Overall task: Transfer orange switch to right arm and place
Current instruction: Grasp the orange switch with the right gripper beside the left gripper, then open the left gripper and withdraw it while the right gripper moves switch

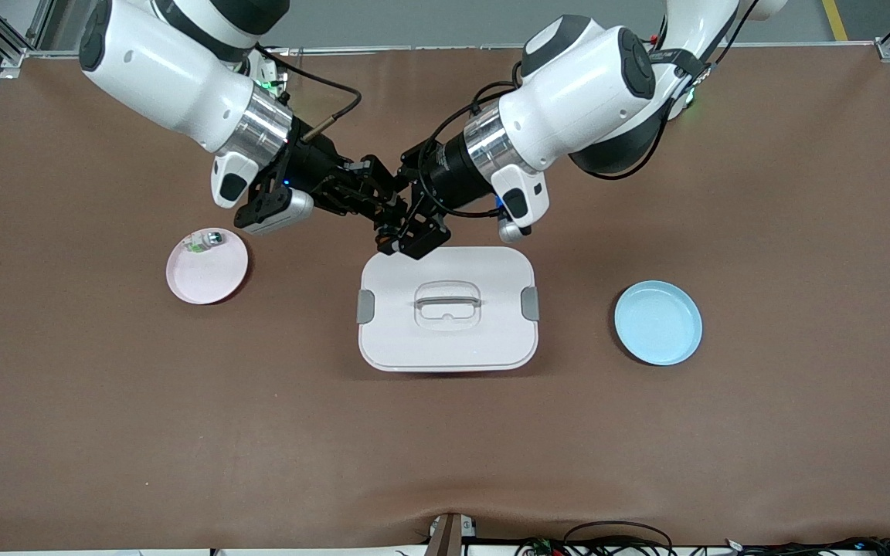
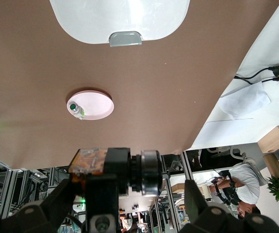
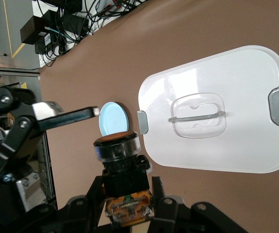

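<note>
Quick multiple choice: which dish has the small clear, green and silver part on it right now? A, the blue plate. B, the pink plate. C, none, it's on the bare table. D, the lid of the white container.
B: the small clear, green and silver part lies on the pink plate, at its edge farther from the front camera; the blue plate carries nothing.

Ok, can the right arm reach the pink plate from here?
Likely yes: the right gripper is shut on the orange switch, the left gripper stands open around it, and bare table lies between it and the pink plate at that arm's end.
</note>
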`<state>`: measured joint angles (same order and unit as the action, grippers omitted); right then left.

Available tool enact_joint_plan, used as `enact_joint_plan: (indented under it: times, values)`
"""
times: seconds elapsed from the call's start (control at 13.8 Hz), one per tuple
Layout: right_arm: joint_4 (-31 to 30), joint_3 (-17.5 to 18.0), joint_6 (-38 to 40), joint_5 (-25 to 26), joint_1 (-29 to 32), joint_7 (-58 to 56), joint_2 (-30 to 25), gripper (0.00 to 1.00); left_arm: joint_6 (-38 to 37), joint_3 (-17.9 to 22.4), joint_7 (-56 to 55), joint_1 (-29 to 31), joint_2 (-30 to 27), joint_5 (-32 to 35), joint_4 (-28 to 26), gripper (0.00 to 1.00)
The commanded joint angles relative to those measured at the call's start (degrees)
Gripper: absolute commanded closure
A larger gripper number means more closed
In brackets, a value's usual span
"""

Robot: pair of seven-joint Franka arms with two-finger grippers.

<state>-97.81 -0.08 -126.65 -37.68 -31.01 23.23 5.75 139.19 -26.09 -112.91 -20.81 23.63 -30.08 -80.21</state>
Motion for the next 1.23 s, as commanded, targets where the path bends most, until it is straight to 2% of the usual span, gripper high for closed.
enact_joint_plan:
  times: [0.0,0.29,0.44,0.8,1.02,1.16]
  values:
    - [-0.4,-0.9,1.6,1.6,0.1,-4.3,-0.4,1.0,0.1,0.0,-1.5,0.2,-1.0,1.3,-0.3,0.0]
    - [-0.3,-1.0,10.8,8.9,4.7,-26.1,-0.7,1.0,-0.3,0.0,-1.3,1.0,-1.8,2.9,-0.3,0.0]
    - [-0.5,-1.2,14.9,9.7,7.4,-33.1,-1.1,1.0,-2.3,0.0,-1.0,2.3,-3.3,4.0,-0.3,0.0]
    - [-0.6,-1.1,22.5,21.8,11.8,-48.7,-2.8,1.0,-5.7,0.0,-0.8,6.5,-6.7,4.5,0.1,0.0]
    - [-0.9,-1.1,24.8,25.6,14.9,-61.0,-4.0,1.0,-10.4,0.0,2.1,7.8,-8.9,13.2,0.1,0.0]
    - [-5.3,-1.1,24.8,28.6,16.8,-66.7,-6.3,1.0,-15.3,0.0,11.2,8.1,-9.6,15.7,0.1,0.0]
